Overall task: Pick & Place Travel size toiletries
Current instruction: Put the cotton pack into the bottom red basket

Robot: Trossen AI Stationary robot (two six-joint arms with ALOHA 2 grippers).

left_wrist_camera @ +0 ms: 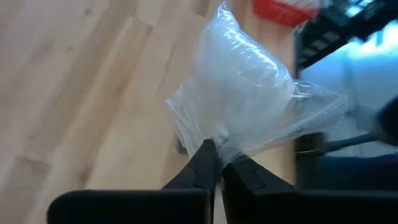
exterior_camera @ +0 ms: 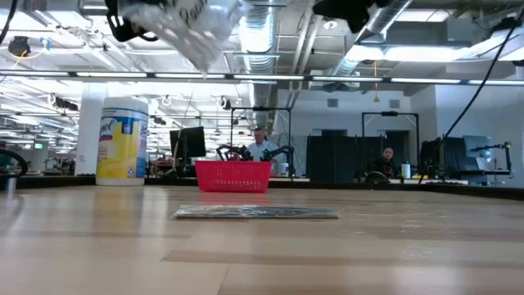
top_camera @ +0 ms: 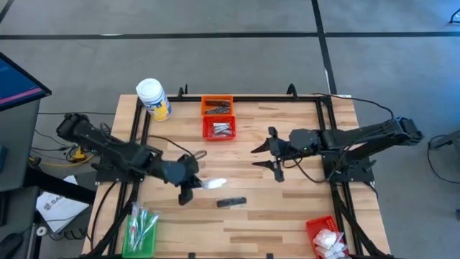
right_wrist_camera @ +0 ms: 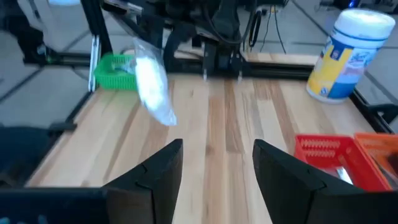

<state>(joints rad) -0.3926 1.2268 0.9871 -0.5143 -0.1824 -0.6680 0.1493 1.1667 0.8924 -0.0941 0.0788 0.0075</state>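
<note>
A clear-plastic packet with white filling (top_camera: 213,183) is in the air over the middle of the table, and my left gripper (top_camera: 194,180) is shut on it. The low view shows the packet (exterior_camera: 192,29) high above the tabletop. A dark flat sachet (top_camera: 231,203) lies flat on the wood just near of it, and also shows in the low view (exterior_camera: 255,213). My right gripper (top_camera: 264,157) hovers open right of centre with nothing between its fingers (right_wrist_camera: 158,168). My left gripper pinches the packet's clear wrapping at one edge (left_wrist_camera: 217,142) between its two fingertips (left_wrist_camera: 202,163). The fingers come slanting down from the table's left. The packet (right_wrist_camera: 152,87) is lifted clear of the table and sticks out beyond the fingertips, tilted.
An orange basket (top_camera: 217,106) and a red basket (top_camera: 219,128) stand at the far middle, with a white jar with a yellow label (top_camera: 153,98) to their left. A green basket (top_camera: 140,230) is at the near left and another red basket (top_camera: 327,234) at the near right.
</note>
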